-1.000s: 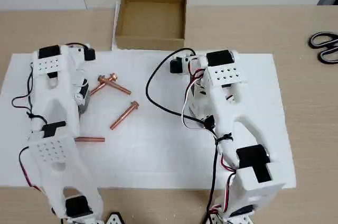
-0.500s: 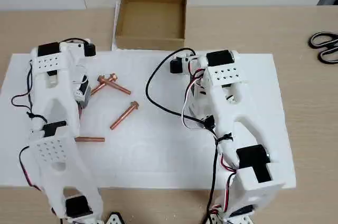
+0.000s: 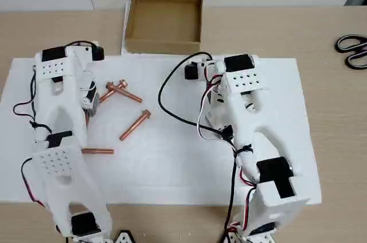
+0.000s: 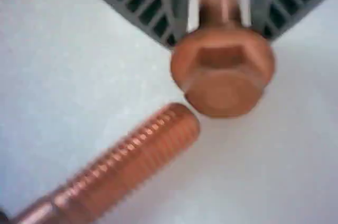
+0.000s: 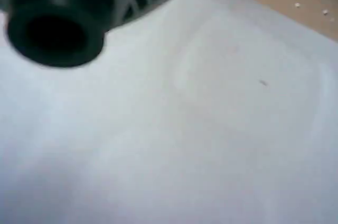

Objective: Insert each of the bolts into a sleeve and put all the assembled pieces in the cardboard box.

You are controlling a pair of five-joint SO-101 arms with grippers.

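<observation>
- The left tool point(image 4: 219, 23) pinches a bolt point(image 4: 222, 71) by its shaft, just beside another bolt point(image 4: 121, 171) on the white sheet point(image 4: 68, 76).
- The right tool point(image 5: 105, 2) appears clamped on a black sleeve point(image 5: 55, 36).
- Likely step: mating them; next, the bolt tip must line up with the sleeve's bore.

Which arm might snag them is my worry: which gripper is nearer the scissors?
Right. The right gripper is mid-mat, with the scissors beyond the mat's right edge; the left gripper, shut on a bolt, is at the mat's opposite side.
</observation>
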